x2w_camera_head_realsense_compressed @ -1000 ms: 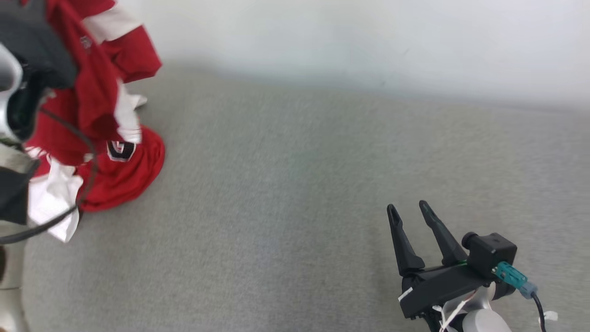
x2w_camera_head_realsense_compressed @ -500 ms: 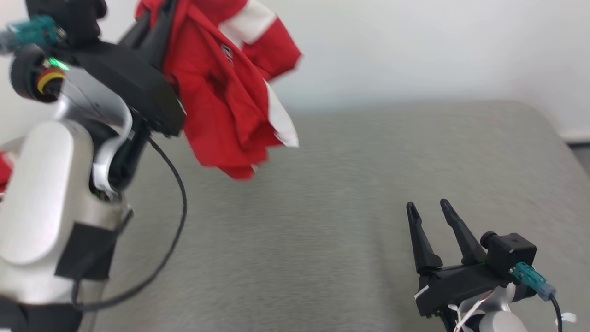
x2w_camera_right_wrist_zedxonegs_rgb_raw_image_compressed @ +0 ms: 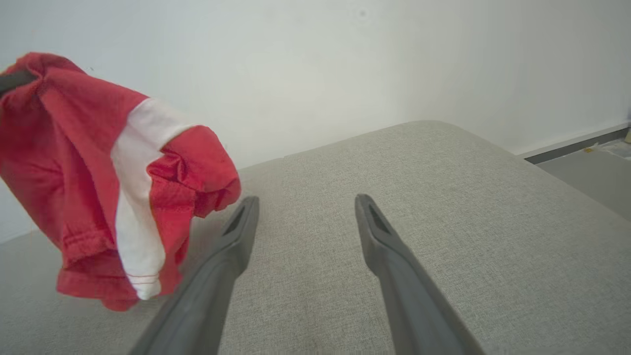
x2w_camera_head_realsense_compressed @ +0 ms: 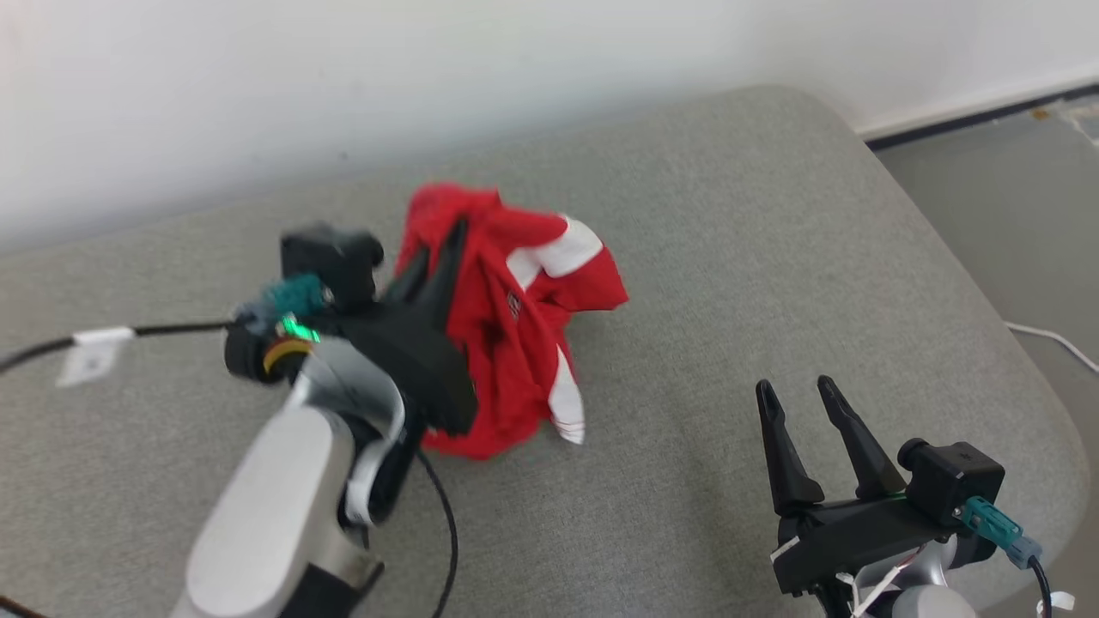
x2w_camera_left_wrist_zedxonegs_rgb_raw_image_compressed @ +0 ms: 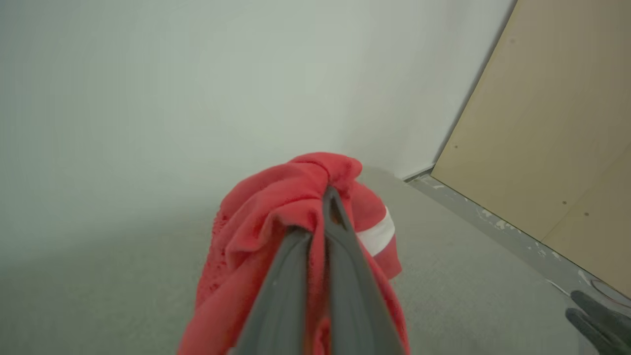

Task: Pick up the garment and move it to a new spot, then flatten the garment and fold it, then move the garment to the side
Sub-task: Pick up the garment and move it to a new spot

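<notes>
- L gripper (x2w_camera_head_realsense_compressed: pixel 442 240) is clamped tight on the garment (x2w_camera_head_realsense_compressed: pixel 506 343). Fingers are pinched together w/ red cloth bunched over and around them, seen up close in the wrist view (x2w_camera_left_wrist_zedxonegs_rgb_raw_image_compressed: pixel 320 217).
- The garment is red w/ white bands and crumpled into a lump. It hangs from the L gripper over the middle-back part of the grey cushion (x2w_camera_head_realsense_compressed: pixel 730 215).
- From the R wrist cam the garment (x2w_camera_right_wrist_zedxonegs_rgb_raw_image_compressed: pixel 74 172) droops in folds, w/ a white stripe running down the side. Its bottom hem is right at the cushion (x2w_camera_right_wrist_zedxonegs_rgb_raw_image_compressed: pixel 443 197); can't tell if it touches or is just above.
- In the L wrist view the cloth (x2w_camera_left_wrist_zedxonegs_rgb_raw_image_compressed: pixel 266 212) is gathered at the fingertips, w/ a sleeve-like bit w/ a white band sticking out on the R side.
- R gripper (x2w_camera_head_realsense_compressed: pixel 794 386) has its fingers spread apart and nothing btwn them. It sits low over the cushion's front-R area, well apart from the garment.
- In its own cam the R gripper (x2w_camera_right_wrist_zedxonegs_rgb_raw_image_compressed: pixel 305 199) shows bare grey fabric btwn the fingers, w/ the garment off to the L, near the L finger but not touching.
- A black cable (x2w_camera_head_realsense_compressed: pixel 154 328) runs off the L wrist toward the pic's L edge.
- A white wall (x2w_camera_head_realsense_compressed: pixel 343 69) is behind the cushion, w/ grey floor (x2w_camera_head_realsense_compressed: pixel 1013 189) to the R and a thin white cable (x2w_camera_head_realsense_compressed: pixel 1047 339) lying on it.
- A wood panel (x2w_camera_left_wrist_zedxonegs_rgb_raw_image_compressed: pixel 552 123) stands at the far R in the L wrist view.
</notes>
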You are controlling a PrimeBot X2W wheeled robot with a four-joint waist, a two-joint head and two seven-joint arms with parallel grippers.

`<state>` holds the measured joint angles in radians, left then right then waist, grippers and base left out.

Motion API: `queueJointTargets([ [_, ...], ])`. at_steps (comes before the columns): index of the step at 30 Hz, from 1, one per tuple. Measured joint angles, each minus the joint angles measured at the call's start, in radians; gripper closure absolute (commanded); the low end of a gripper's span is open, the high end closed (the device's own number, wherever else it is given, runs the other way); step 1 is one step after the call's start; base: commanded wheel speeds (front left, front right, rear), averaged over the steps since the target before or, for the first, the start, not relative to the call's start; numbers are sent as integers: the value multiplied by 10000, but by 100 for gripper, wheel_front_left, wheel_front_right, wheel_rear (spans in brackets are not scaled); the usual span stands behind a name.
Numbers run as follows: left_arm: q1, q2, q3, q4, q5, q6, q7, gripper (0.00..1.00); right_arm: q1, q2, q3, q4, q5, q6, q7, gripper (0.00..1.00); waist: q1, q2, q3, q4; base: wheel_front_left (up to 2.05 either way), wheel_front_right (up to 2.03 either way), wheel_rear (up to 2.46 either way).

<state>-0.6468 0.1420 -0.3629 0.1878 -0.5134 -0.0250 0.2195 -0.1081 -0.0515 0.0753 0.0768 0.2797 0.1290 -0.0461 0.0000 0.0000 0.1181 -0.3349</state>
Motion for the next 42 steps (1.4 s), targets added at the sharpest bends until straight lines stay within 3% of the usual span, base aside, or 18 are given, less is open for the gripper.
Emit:
queueJointTargets([
  [4, 914, -123, -347, 1055, 320, 178, -543, 100, -168, 6, 153, 100, 96, 0, -63, 0, 2, 0, 492, -193, 0, 0, 0],
  [9, 1483, -117, -412, 1607, 349, 280, -974, 100, -181, 8, 136, 255, 86, 0, -58, 0, 1, 0, 655, 54, 0, 0, 0],
  [10, 1628, -161, -550, 1643, 259, 23, -1229, 60, -185, 12, 132, 309, 63, 0, -35, 0, 2, 1, 660, 233, 0, 0, 0],
  [11, 1663, -219, -585, 1618, 259, -92, -1469, 0, -186, 8, 127, 328, 46, 0, -10, 0, 2, 1, 647, 332, 0, 0, 0],
  [16, 1987, -393, -560, 1501, 96, -454, -2846, 0, -165, 10, 119, 347, -13, 0, 79, 0, 1, 1, 408, 903, 0, 0, 0],
  [23, 3257, 23, 357, 953, -21, -355, -4656, 0, 80, 12, -128, 328, -142, 0, 48, 0, 0, 0, -157, 1703, 0, 0, 0],
  [28, 4504, 48, 1536, -568, 439, -190, -4821, 0, 320, 13, -297, 376, 19, 0, -376, 0, 0, 0, -588, 2284, 0, 0, 0],
  [33, 5908, -238, 2861, -2297, 1655, -301, -4821, 0, 480, 12, -391, 527, -100, 0, -974, 0, -1, 0, -935, 2847, 0, 0, 0],
  [42, 7495, -2, 3080, -1452, 3030, -556, -4817, 0, 970, 23, -997, 1427, -550, 0, -880, 0, -2, 0, -1395, 3518, 0, 0, 0],
])
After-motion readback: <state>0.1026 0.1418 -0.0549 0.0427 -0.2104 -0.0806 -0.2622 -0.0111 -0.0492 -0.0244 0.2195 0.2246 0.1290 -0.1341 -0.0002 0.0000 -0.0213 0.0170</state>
